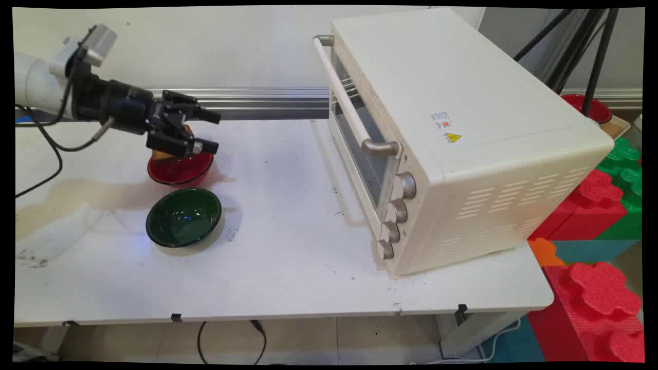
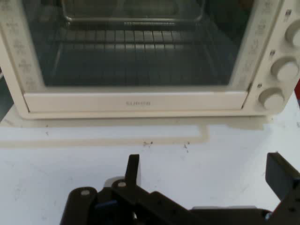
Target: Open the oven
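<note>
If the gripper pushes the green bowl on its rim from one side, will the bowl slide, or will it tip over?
The green bowl looks wide and low, so it would probably slide rather than tip. Its glossy surface suggests glass or glazed ceramic: likely stiff, slippery between the fingers, and breakable. The white table looks smooth, so little should hold it back.

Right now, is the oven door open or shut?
Shut: the oven door sits flush with its handle up, glass covering the rack in the hand view.

white tubular arm (image 1: 31, 79) with a grey box on top, black wrist, black two-finger gripper (image 1: 208, 131), black cables hanging below.
</note>
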### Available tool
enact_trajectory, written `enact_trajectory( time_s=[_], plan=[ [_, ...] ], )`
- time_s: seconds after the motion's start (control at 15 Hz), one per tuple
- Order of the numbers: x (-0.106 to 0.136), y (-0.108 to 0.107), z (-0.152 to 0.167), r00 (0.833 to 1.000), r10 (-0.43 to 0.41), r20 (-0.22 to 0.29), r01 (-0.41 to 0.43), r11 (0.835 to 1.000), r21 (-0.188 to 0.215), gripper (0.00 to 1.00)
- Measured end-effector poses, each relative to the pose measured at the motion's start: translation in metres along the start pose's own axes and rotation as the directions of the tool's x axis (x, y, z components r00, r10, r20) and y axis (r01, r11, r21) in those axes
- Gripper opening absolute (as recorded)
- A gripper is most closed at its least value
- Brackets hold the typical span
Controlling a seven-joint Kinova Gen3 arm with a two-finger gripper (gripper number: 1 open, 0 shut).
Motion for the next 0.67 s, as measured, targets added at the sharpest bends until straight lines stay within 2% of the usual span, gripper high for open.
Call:
enact_trajectory(
  time_s=[0.27,0.67],
  plan=[
    [0.02,0.0,-0.003,0.999,-0.01,-0.05,0.01,1.0,0.004,1.0],
    [0.061,-0.004,0.013,0.989,-0.014,-0.145,0.015,1.0,0.006,1.0]
  ],
)
